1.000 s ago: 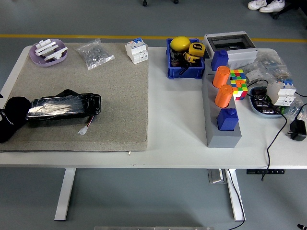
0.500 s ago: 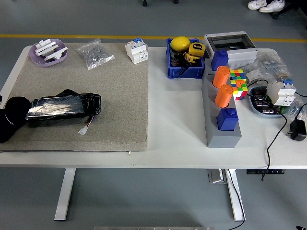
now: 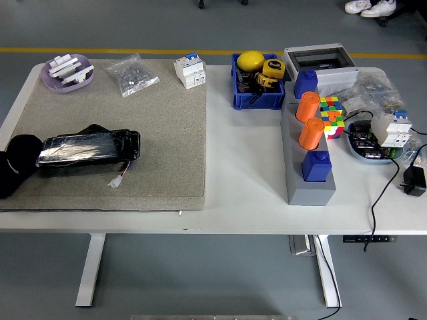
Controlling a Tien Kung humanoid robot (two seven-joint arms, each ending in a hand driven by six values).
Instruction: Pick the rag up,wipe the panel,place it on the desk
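A large grey felt-like panel (image 3: 133, 100) covers the left half of the white table. On its near left lies a long black pack with a shiny foil top (image 3: 90, 148) and a small white plug on a wire (image 3: 116, 181). Crumpled black material (image 3: 97, 129) shows along the pack's far edge; I cannot tell whether it is a rag. A black rounded shape lies at the picture's left edge, touching the pack's left end. My right arm does not show.
On the panel's far edge are a purple dish (image 3: 67, 73), a bag of small parts (image 3: 132, 75) and a white breaker (image 3: 190, 71). To the right stand a blue bin (image 3: 257, 99), a grey block with orange and blue pegs (image 3: 308, 180), a colour cube (image 3: 331, 115) and cables (image 3: 393, 173).
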